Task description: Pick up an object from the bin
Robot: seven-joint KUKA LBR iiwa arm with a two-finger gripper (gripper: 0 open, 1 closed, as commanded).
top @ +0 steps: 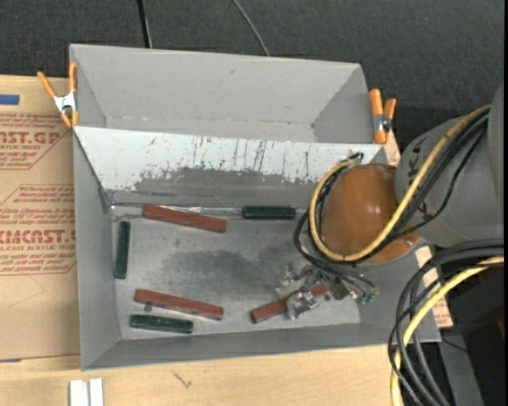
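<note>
The middle of the bin [216,265] floor lies bare at the centre of the frame, and that is my widest room. Along the back wall an upper red-brown stick [184,218] and an upper green stick [268,213] lie in a row. A left green stick [120,249] hugs the left wall. At lower left a lower red-brown stick [179,304] and a lower green stick [161,323] crowd the front wall. My gripper [303,296] sits at lower right by a short red-brown stick [271,311], with the right wall near.

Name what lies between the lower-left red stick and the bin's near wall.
A dark green stick lies there, alongside the red stick, seen in the camera view.
</note>
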